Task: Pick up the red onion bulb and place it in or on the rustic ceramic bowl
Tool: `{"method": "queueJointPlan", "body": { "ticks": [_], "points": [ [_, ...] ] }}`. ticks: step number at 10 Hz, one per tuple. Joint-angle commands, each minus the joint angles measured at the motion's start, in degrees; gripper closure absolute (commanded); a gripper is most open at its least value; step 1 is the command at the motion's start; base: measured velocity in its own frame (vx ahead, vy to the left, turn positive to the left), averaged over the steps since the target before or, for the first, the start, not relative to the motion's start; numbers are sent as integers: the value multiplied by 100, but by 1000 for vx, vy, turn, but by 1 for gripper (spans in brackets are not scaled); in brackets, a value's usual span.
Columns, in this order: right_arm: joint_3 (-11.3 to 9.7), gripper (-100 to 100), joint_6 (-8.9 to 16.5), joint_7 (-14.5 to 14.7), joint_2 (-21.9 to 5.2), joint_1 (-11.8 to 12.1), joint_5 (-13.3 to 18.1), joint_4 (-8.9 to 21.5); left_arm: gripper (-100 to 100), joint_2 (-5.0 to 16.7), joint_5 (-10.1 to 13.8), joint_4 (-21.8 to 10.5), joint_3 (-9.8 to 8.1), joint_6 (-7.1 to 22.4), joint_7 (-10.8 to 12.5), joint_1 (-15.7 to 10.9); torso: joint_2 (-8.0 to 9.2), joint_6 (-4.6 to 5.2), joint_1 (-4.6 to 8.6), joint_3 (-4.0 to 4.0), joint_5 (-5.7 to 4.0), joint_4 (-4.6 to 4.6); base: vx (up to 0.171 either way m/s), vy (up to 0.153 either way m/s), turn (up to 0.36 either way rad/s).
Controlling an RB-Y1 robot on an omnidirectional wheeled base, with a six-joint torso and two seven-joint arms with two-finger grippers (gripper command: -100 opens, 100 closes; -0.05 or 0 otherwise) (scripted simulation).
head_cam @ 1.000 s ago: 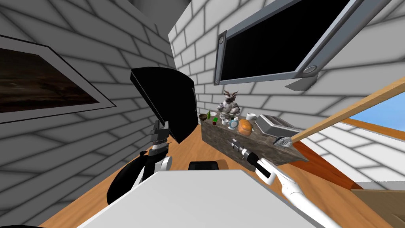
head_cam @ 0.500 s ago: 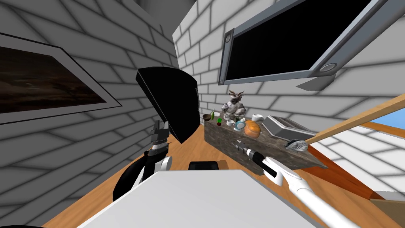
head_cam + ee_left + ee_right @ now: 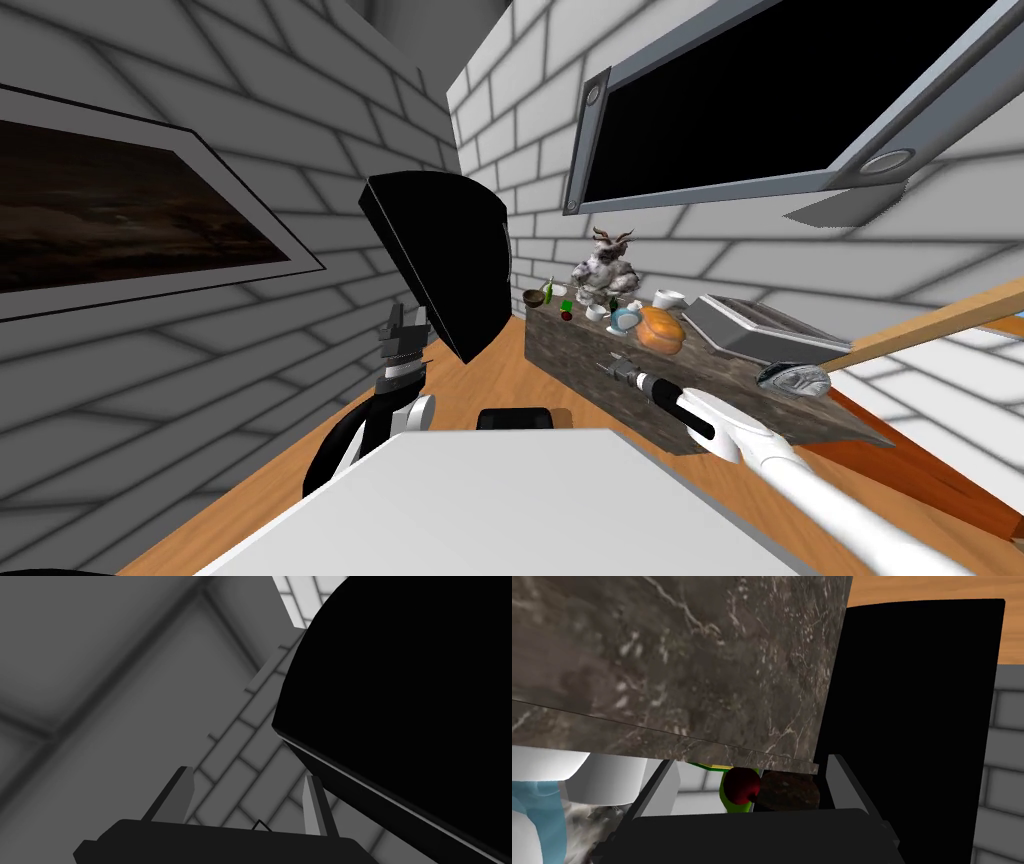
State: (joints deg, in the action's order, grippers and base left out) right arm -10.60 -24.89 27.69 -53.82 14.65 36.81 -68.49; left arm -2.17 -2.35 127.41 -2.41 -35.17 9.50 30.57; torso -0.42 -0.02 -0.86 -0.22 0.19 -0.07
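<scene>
The red onion [image 3: 567, 316] is a small dark red ball near the far end of the dark marble counter [image 3: 700, 400]. A small brown bowl [image 3: 535, 297] sits just beyond it at the counter's far corner. My right gripper [image 3: 607, 364] hangs in front of the counter's side, short of the onion. In the right wrist view its fingers stand open around nothing [image 3: 752, 776], with the onion [image 3: 742, 785] and the bowl [image 3: 789, 792] side by side far ahead, past the marble surface [image 3: 687, 651]. My left gripper [image 3: 403, 318] is raised by a large black rounded block [image 3: 440, 250], open [image 3: 247, 791].
A green item [image 3: 566, 305], white cups [image 3: 667, 298], a pale blue piece [image 3: 625, 320], an orange lump [image 3: 660, 330], a horned grey figurine [image 3: 605, 265], a grey box [image 3: 750, 325] and a silvery object [image 3: 795, 378] crowd the counter. A framed black panel [image 3: 720, 110] hangs above.
My view has swung, so the counter and the wall panel sit further right and nearer. My right arm has swung a little to the right, still beside the counter. The left arm holds its place.
</scene>
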Motion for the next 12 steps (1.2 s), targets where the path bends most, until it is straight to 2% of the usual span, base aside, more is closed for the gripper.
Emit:
{"method": "queueJointPlan", "body": {
  "ticks": [1, 3, 4, 6, 7, 8, 9, 10, 12],
  "points": [
    [-47, -100, 55, 54, -211, -39, 104, 214, 0, 0, 0, 0, 0, 0, 0, 0, 0, 0, 0, 0, 0, 0, 103, 187, 17],
    [-185, -100, 42, 240, -621, -323, 423, 699, 0, 1, 0, 0, -1, 0, 0, 0, 5, 1, 22, 2, -3, 0, 115, 209, 73],
    [-185, -100, 42, 240, -669, -323, 423, 671, 0, 0, 0, 0, 0, 0, 0, 0, -8, 1, -4, -5, 2, -2, 73, 201, 18],
    [-185, -100, 42, 240, -669, -323, 423, 784, 0, 1, 0, 0, -1, 0, 0, -1, 34, 6, 48, 17, -8, 5, -5, 40, -5],
    [-253, -100, 32, 325, -879, -462, 573, 1015, 0, 2, 0, 0, -2, 0, 0, -1, 45, 7, 80, 25, -15, 8, 31, 72, 71],
    [-253, -100, 32, 325, -879, -462, 573, 1049, 0, 2, 0, 0, -1, 0, 0, -1, 35, 3, 64, 20, -13, 7, 57, 103, 32],
    [-320, -100, 21, 403, -1073, -597, 715, 1297, 0, 1, 0, 0, -1, 0, 0, 0, 27, 5, 53, 14, -11, 5, 88, 156, 60],
    [-320, -100, 21, 403, -1073, -597, 715, 1297, 0, 1, 0, 0, -1, 0, 0, 0, 15, 3, 34, 8, -6, 3, 90, 161, 15],
    [-447, -100, -6, 541, -1409, -850, 970, 1705, 0, 1, 0, 0, -1, 0, 0, 0, 6, 2, 18, 3, -2, 0, 126, 201, 67]
  ]
}}
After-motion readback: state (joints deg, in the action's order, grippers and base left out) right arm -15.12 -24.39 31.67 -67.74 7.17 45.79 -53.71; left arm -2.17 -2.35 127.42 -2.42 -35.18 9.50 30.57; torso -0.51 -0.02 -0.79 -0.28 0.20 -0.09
